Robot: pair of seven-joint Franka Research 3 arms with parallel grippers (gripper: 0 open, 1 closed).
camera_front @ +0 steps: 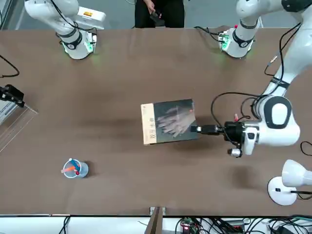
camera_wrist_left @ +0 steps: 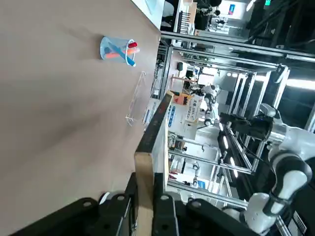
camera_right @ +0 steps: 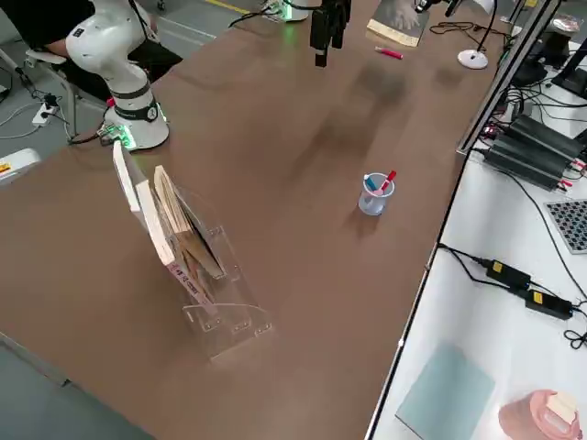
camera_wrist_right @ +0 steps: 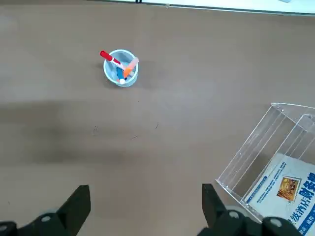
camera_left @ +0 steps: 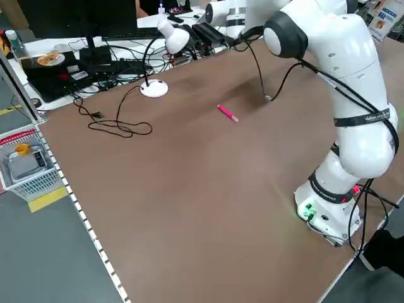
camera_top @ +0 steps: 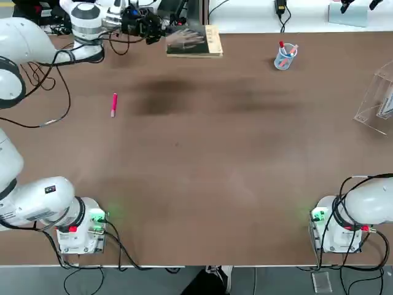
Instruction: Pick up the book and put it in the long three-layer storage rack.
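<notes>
The book (camera_top: 193,42), dark grey with a pale hand picture and a tan strip, is held flat above the far left part of the table, and its shadow falls on the brown top. My left gripper (camera_top: 156,31) is shut on its edge. The front view shows the fingers (camera_front: 202,129) pinching the book (camera_front: 168,122) from the side, and the left wrist view shows its tan edge (camera_wrist_left: 145,182) between them. The clear three-layer storage rack (camera_top: 377,104) stands at the right edge with booklets in it. High over it, my right gripper (camera_wrist_right: 145,206) hangs open and holds nothing.
A small clear cup of pens (camera_top: 285,56) stands at the far right-centre. A pink pen (camera_top: 114,104) lies loose on the left. A white desk lamp (camera_left: 154,88) and cables sit on the table's left side. A person (camera_front: 158,12) is behind the arm bases.
</notes>
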